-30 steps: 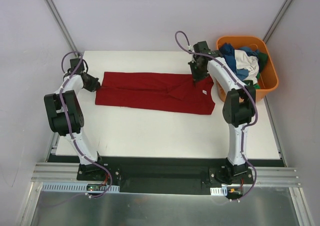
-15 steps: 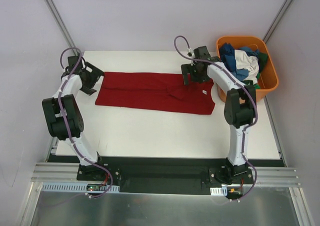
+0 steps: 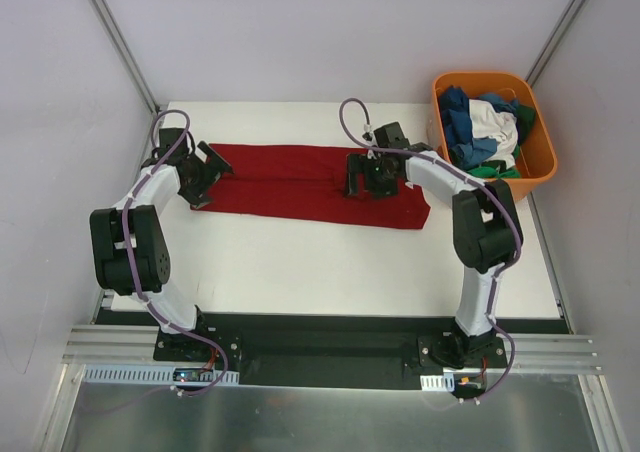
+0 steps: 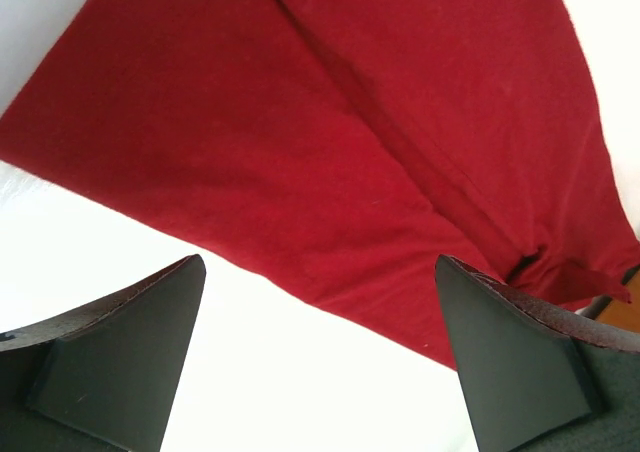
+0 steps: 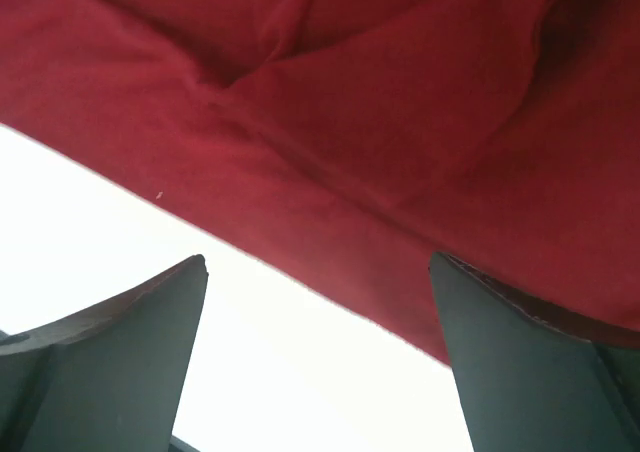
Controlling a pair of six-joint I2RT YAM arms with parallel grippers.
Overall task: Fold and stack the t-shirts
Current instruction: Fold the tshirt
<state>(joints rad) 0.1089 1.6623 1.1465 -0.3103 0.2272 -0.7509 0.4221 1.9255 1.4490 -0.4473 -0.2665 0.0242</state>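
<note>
1. Fingers (image 4: 120,352) of the left gripper (image 3: 205,172) are spread wide with nothing between them, hanging over the left end of the dark red t-shirt (image 3: 300,184).
2. The right gripper (image 3: 358,177) is parted and empty too. It is poised over a bunched fold right of the shirt's middle, and whether its tips touch the cloth cannot be told.
3. The dark red t-shirt lies flat as a long band across the far half of the white table (image 3: 330,262), with a crease running along its length.
4. From above, the right forearm (image 3: 430,172) reaches across the shirt's right end and hides part of it.
5. An orange tub (image 3: 490,78) stands at the far right corner, just beside that end of the shirt. It holds a heap of other t-shirts (image 3: 480,122) in blue, white and green.
6. A purple cable (image 3: 345,122) loops up over the right wrist, and another arches over the left.
</note>
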